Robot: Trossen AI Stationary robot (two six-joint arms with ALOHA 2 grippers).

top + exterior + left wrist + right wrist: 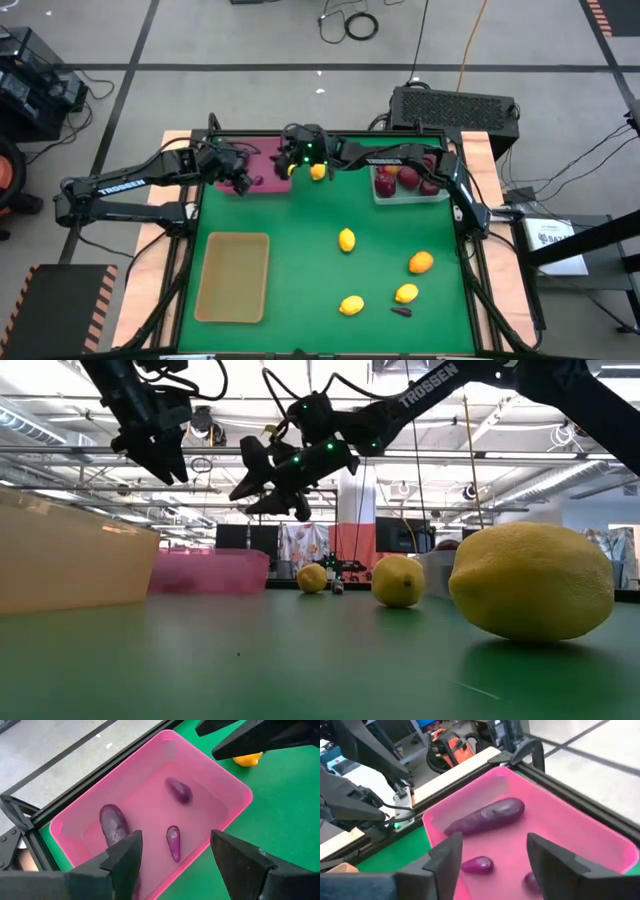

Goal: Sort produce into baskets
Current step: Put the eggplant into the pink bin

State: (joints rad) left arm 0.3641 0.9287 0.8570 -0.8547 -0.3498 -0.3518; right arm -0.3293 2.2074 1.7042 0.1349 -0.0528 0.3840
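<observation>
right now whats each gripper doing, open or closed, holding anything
Left gripper: open, empty, above the pink basket.
Right gripper: open, empty, over the same basket's other end.

Counted, high view unless noted: 3 trays: maroon tray (268, 152), clear tray (410, 193), tan tray (233, 277).

Lemons on the worktop: 4, at (318, 172), (346, 240), (351, 305), (406, 294). 1 orange fruit (421, 263).

Purple vegetables: 3 in the maroon tray per left wrist view, (113, 823), (179, 791), (173, 842), plus 1 loose (401, 311).

Red apples (408, 179) in clear tray: approx. 4, exact no. unclear.
</observation>
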